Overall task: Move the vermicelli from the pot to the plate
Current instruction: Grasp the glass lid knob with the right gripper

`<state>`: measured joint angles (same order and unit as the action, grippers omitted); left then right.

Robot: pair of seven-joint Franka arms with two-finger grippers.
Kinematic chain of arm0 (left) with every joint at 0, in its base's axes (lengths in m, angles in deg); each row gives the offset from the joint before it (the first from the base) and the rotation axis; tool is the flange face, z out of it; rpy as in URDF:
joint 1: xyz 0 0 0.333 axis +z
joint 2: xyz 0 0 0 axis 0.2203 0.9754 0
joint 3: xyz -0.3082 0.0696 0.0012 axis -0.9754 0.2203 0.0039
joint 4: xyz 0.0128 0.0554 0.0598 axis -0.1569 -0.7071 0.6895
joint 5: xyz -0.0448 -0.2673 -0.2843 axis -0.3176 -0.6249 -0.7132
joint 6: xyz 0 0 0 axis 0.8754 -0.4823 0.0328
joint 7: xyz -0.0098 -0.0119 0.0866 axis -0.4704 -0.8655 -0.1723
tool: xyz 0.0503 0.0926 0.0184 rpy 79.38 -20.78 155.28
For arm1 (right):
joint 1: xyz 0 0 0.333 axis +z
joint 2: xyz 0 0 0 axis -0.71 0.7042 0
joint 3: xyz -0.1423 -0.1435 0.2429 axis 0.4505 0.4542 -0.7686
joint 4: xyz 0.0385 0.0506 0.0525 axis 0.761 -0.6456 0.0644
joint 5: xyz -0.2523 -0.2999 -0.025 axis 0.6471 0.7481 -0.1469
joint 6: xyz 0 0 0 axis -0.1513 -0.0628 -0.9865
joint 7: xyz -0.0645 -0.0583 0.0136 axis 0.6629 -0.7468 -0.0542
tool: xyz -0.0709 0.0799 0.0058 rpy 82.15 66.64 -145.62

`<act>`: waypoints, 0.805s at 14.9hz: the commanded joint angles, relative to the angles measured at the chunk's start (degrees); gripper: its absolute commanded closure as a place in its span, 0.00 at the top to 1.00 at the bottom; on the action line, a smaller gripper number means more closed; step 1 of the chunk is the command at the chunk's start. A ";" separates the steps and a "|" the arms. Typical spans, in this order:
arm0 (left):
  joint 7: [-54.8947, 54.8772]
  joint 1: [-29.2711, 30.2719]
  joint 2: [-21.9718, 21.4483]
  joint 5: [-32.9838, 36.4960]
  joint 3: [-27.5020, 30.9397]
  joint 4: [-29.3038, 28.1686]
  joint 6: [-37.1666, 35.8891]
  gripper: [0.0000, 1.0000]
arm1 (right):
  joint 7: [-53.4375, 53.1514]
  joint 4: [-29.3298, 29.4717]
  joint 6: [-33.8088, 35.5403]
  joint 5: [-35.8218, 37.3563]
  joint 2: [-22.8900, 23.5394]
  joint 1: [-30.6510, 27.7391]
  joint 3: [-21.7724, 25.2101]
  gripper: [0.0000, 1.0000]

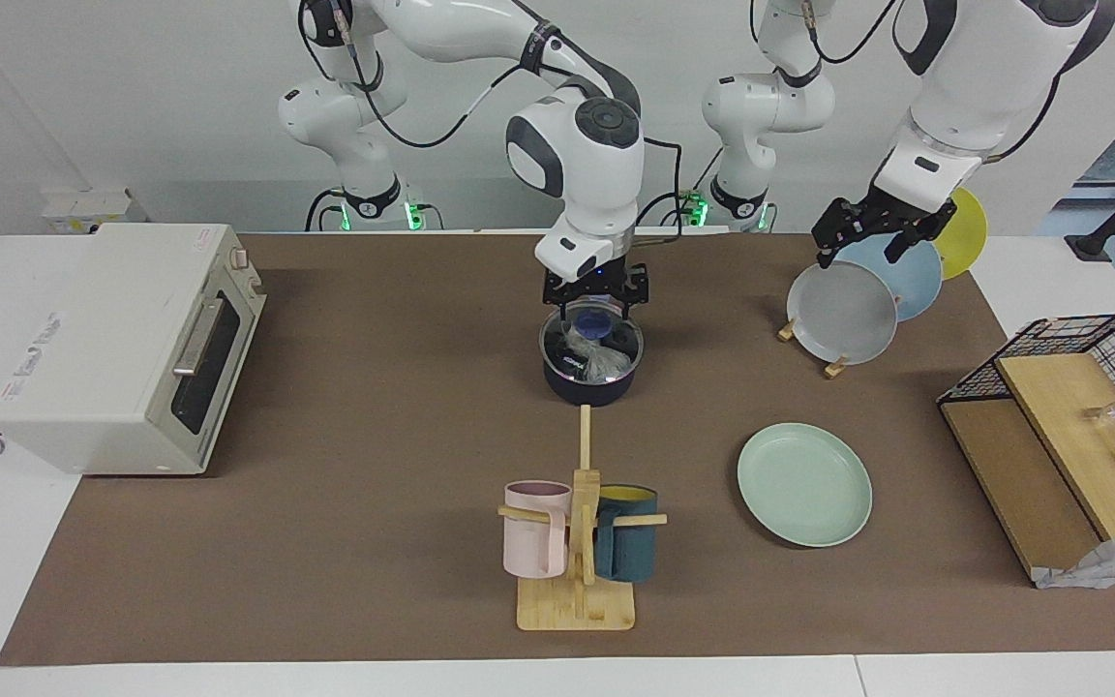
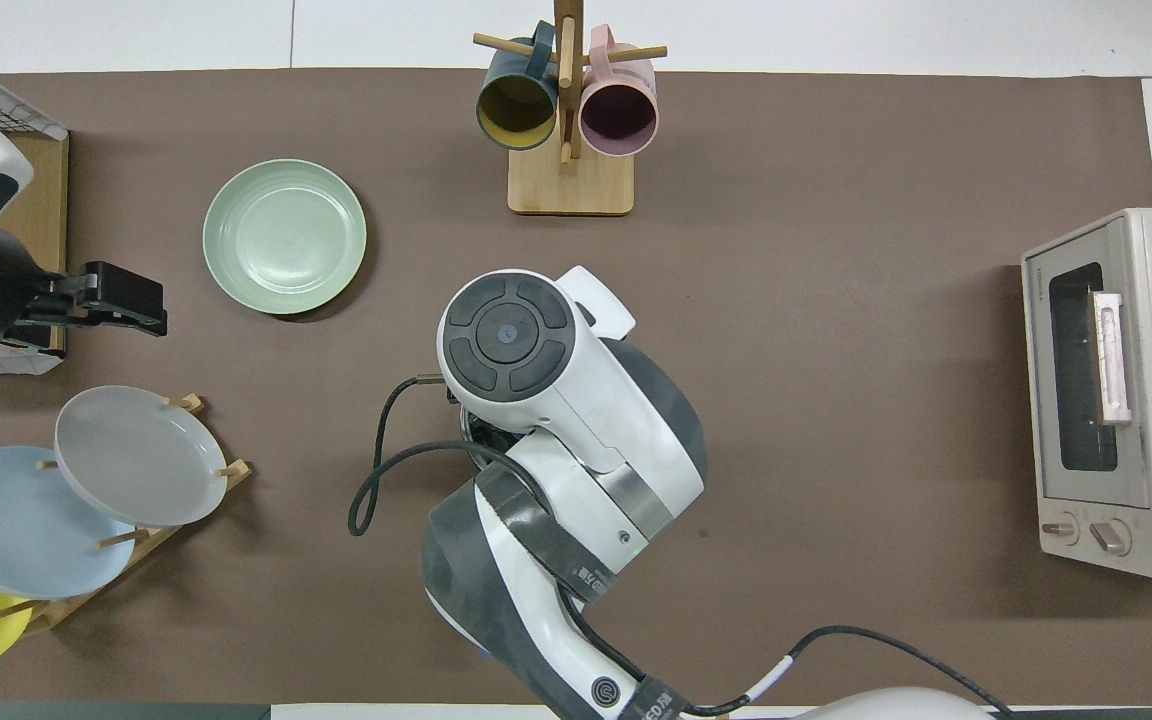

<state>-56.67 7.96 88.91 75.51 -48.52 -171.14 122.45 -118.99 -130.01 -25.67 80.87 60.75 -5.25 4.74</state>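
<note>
The dark navy pot stands mid-table, toward the robots, with a round glass lid on it. The whitish vermicelli shows through the glass. The pot's handle is hidden. My right gripper is just above the lid, open, with its fingers not yet around the blue knob. In the overhead view my right arm hides the pot and this gripper. The mint green plate lies empty, farther from the robots, toward the left arm's end. My left gripper waits open in the air over the plate rack.
A rack with grey, light blue and yellow plates stands under the left gripper. A wooden mug tree holds a pink and a dark mug. A toaster oven and a wire basket are at the table's ends.
</note>
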 commanded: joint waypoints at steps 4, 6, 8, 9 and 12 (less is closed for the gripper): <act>0.41 1.07 -1.33 -0.53 -0.43 -1.31 -0.02 1.00 | -0.87 -6.54 -5.31 -0.31 -1.99 0.35 0.08 1.00; 0.50 1.16 -1.33 -0.53 -0.43 -1.31 0.16 1.00 | -0.87 -9.09 -7.42 -0.31 -2.95 0.44 0.08 1.00; 0.50 1.42 -1.33 -0.53 -0.43 -1.31 0.25 1.00 | -0.61 -9.98 -7.69 -0.31 -3.13 0.53 -0.01 0.95; 0.50 1.60 -1.33 -0.53 -0.43 -1.31 0.25 1.00 | -0.34 -9.98 -7.61 -0.31 -3.14 0.44 -0.01 0.92; 0.50 1.60 -1.33 -0.53 -0.43 -1.31 0.60 1.00 | -0.25 -9.98 -7.87 -0.31 -3.14 0.44 -0.01 0.85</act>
<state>-56.52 8.59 88.91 75.51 -48.39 -171.14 122.47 -119.17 -137.73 -32.02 80.87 59.39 -4.87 4.75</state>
